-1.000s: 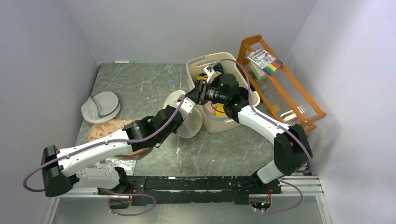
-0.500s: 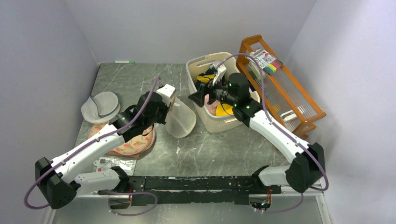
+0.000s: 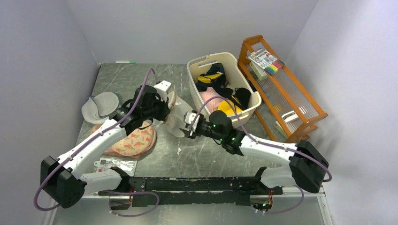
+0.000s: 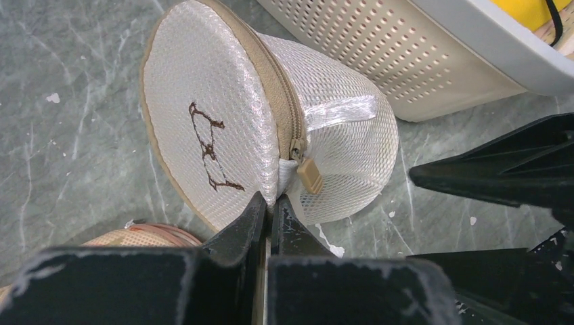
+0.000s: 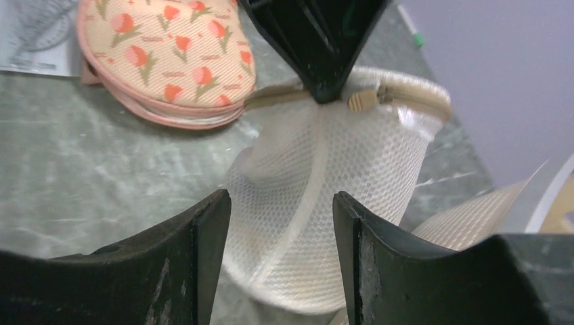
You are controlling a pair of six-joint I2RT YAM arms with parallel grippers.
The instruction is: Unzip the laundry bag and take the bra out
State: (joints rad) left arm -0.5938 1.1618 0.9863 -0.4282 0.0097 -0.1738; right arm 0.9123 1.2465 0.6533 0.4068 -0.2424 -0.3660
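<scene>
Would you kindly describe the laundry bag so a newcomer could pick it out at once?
Find the perforated cream basket at the back right. Just left of it, the laundry bag is pinched at its rim by the left gripper. Unlike the pink printed bag and grey bag further left, it is white mesh with a tan zip.

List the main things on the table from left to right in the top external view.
grey round bag → laundry bag → cream basket → orange wooden rack
</scene>
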